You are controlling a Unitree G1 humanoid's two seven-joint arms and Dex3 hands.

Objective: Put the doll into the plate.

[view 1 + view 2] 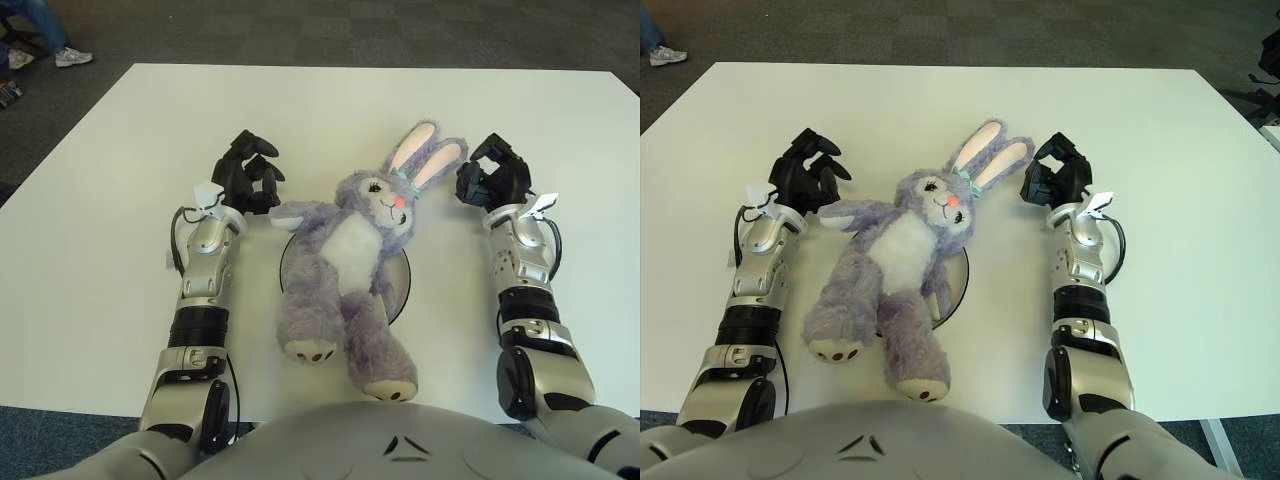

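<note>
- The left hand hovered just left of the doll's outstretched arm, fingers loosely spread and holding nothing.
- The doll lay across the plate, legs overhanging toward the robot; placement looked essentially done, so retreat seemed next.
- The right hand, loosely curled and holding nothing, sat beside the ears, with open tabletop outward.
</note>
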